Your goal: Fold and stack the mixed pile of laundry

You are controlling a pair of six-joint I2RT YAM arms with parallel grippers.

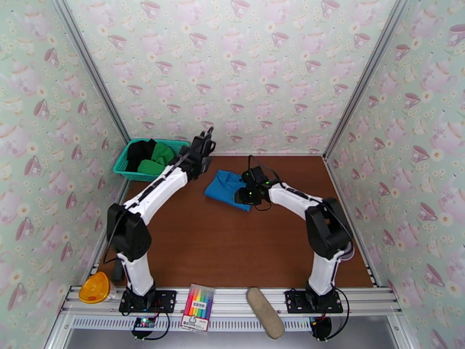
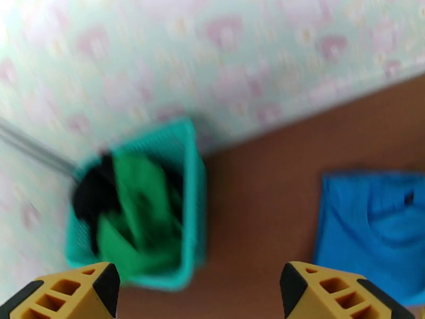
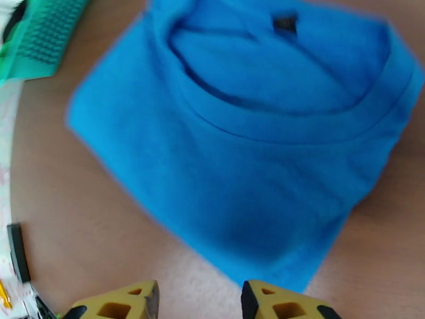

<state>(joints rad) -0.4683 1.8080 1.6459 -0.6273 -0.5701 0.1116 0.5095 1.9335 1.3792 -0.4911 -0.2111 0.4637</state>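
The left gripper [image 1: 204, 141] is seen raised above the table [image 1: 232, 251], near the right end of the teal mesh basket [image 1: 122, 165]. In the left wrist view, the left gripper [image 2: 199, 287] is held with its yellow fingers [image 2: 79, 296] spread wide. Nothing is caught between them and nothing is touched.

The right gripper [image 1: 243, 196] is placed at the near right edge of the blue garment [image 1: 225, 186]. In the right wrist view, the right gripper [image 3: 200, 297] is shown with a moderate gap between its fingers [image 3: 130, 301]. Only bare tabletop is seen in that gap, just short of the cloth's near edge, and no fold is pinched. Whether the fingertips rest on the table cannot be told.

The blue garment [image 3: 255, 155] is laid flat on the table as a folded rectangle with its collar turned up. It is kept apart from the basket [image 2: 195, 171], which is set in the far left corner. The green garment [image 1: 157, 159] and the black garment [image 1: 138, 153] are bundled loosely inside it, the black one lying to the left of the green one.
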